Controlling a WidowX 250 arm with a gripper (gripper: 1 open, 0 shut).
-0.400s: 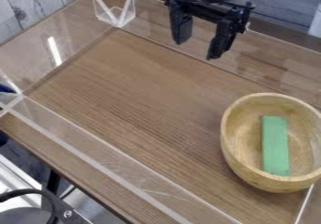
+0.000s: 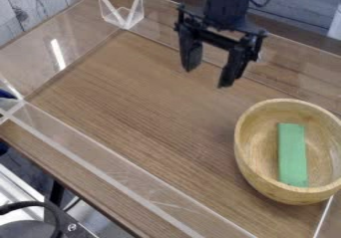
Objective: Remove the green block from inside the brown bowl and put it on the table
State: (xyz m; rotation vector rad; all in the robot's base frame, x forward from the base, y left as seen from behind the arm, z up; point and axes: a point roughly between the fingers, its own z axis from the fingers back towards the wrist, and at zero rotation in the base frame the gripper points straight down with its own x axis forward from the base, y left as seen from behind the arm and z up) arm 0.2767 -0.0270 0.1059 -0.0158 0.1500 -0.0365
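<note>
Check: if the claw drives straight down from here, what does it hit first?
Likely bare table. The open claw points down, up-left of the brown bowl and the green block; depth is uncertain from one view.

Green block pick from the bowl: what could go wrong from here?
1. The small bright green rectangular block lies flat in the round tan wooden bowl; the thick rim may block the open tool as it descends.
2. The block lies lengthwise; misaligned fingers could push it rather than grip it.
3. The bowl sits near the low clear acrylic wall on the brown wood-grain table; a nudge could shove it there.
</note>
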